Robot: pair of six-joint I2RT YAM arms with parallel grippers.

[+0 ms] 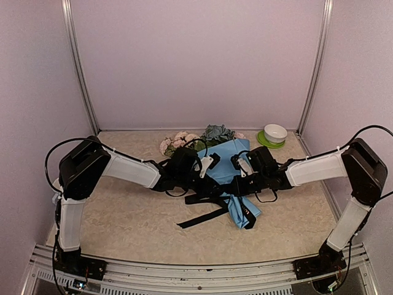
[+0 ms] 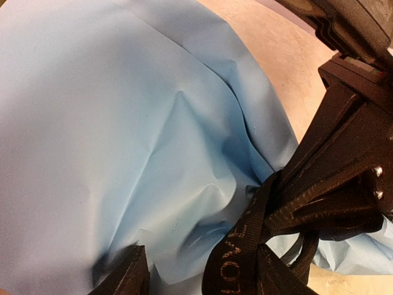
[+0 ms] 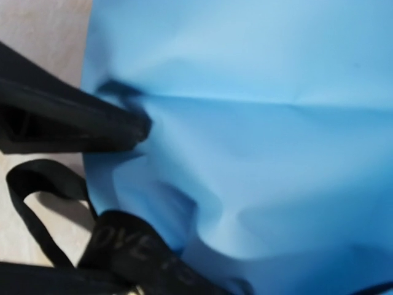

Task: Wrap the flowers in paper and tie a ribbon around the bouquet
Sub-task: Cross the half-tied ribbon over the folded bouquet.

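The bouquet [image 1: 230, 166] lies mid-table, its light blue paper [image 2: 123, 135] wrapped round the flowers [image 1: 184, 141], whose pink and blue-grey blooms stick out at the far end. The black ribbon [image 1: 209, 198] crosses the cone, with loose ends trailing toward the near edge. My left gripper [image 1: 212, 167] hovers over the paper, open, and a lettered ribbon strand [image 2: 236, 264] runs beside its right finger [image 2: 279, 276]. My right gripper [image 1: 241, 169] faces it from the right. In the left wrist view, that right gripper [image 2: 344, 166] is shut on the ribbon. Ribbon loops [image 3: 116, 246] fill the bottom left of the right wrist view.
A white bowl [image 1: 275, 131] on a green saucer stands at the back right corner. Walls close the table on three sides. Both forearms reach in low from either side of the bouquet.
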